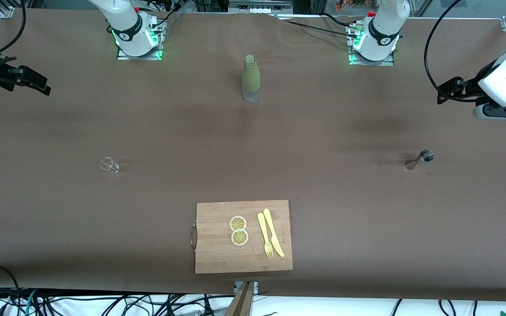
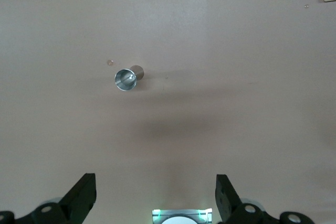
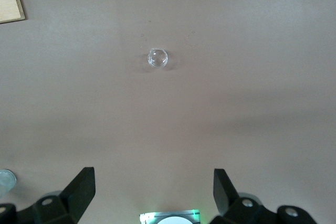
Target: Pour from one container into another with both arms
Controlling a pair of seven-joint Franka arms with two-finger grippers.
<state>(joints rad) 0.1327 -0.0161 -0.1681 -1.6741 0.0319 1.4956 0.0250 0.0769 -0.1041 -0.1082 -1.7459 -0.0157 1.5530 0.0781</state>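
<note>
Here we see both arms waiting high over the brown desk (image 1: 323, 145), each at its own end. The left pincer (image 1: 448, 93) hangs over the left arm's end of the desk, and its two black fingers (image 2: 81, 195) stand wide apart with nothing between them. The right pincer (image 1: 37, 85) hangs over the right arm's end, and its fingers (image 3: 81, 190) are likewise spread and empty.

On the desk we find a small metal jigger (image 1: 420, 159) standing toward the left arm's end; in the left wrist view its open mouth (image 2: 125, 80) faces up at us. A small clear glass (image 1: 109, 165) stands toward the right arm's end, well apart from the jigger, and we also see it in the right wrist view (image 3: 157, 58). Between the two bases, farther from the front camera than the jigger and the glass, stands an upright bottle (image 1: 251, 79) with a green sleeve and a clear bottom.

Nearest the front camera lies a wooden cutting board (image 1: 218, 254) with a metal handle (image 1: 193, 237) on the edge toward the right arm's end. On it we see two lemon slices (image 1: 238, 230) touching each other, and beside them a yellow fork (image 1: 265, 235) and a yellow knife (image 1: 273, 232) lying close together.
</note>
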